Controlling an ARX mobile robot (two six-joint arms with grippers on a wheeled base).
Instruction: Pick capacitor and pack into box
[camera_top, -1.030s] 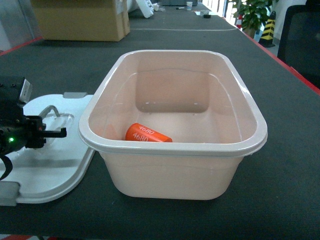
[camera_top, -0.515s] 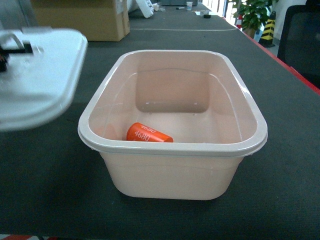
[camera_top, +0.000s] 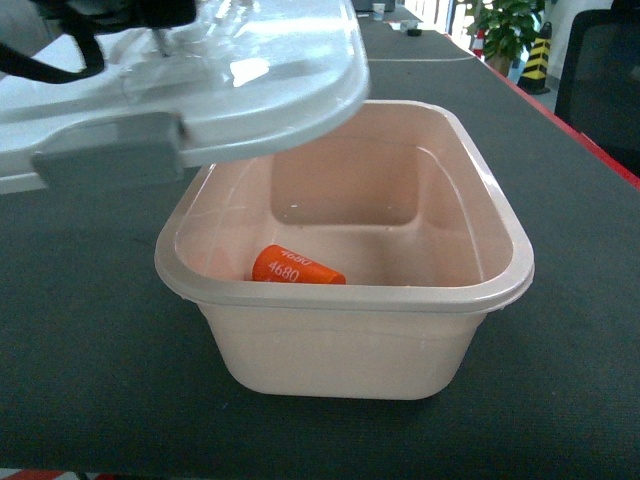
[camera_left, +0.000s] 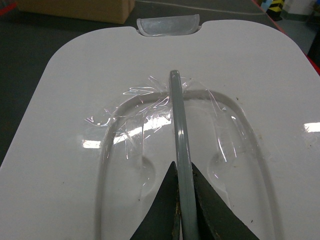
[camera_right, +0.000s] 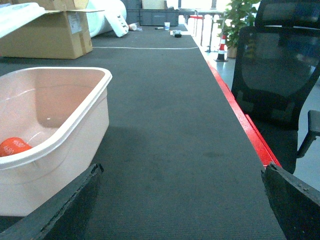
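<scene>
**Already packed, lid on its way**

Now the left fingers (camera_left: 182, 210) are pressed together on the lid's grey handle (camera_left: 177, 125), carrying the lid (camera_top: 200, 80) tilted above the box's (camera_top: 500, 290) far-left rim. Below and ahead of them, the capacitor (camera_top: 295, 268) lies on its side on the box floor. The right fingers (camera_right: 180, 200) are spread wide, idle over the tabletop (camera_right: 170, 125). That thin handle could let the lid swing, so it might land crooked and catch the rim.
</scene>
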